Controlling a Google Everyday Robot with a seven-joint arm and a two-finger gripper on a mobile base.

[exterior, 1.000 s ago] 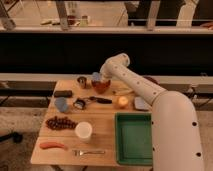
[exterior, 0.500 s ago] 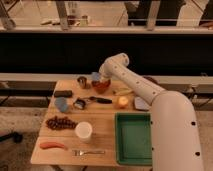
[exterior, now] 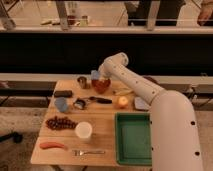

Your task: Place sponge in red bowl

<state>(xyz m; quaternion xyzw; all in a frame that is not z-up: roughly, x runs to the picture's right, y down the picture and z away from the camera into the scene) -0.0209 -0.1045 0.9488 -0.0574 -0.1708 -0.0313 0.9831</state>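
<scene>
The red bowl [exterior: 102, 86] stands near the table's far edge, right of a small metal cup [exterior: 81, 81]. My gripper [exterior: 99, 78] reaches down from the white arm to just above the bowl's far left rim. It is shut on the sponge [exterior: 94, 75], a small blue-grey block held just above the bowl's rim on its left side. The sponge looks clear of the table. The arm hides the bowl's far right side.
On the wooden table [exterior: 105, 117]: a dark block [exterior: 63, 93], a rounded blue-grey cup [exterior: 61, 104], a black-handled tool [exterior: 94, 100], an orange [exterior: 121, 102], a banana [exterior: 123, 92], a flat blue-grey pad [exterior: 140, 104], grapes [exterior: 61, 122], a white cup [exterior: 83, 130], a green tray [exterior: 133, 138], a sausage [exterior: 52, 145], a fork [exterior: 90, 152].
The gripper with the sponge has stayed by the bowl's far left rim. The arm has shifted only slightly.
</scene>
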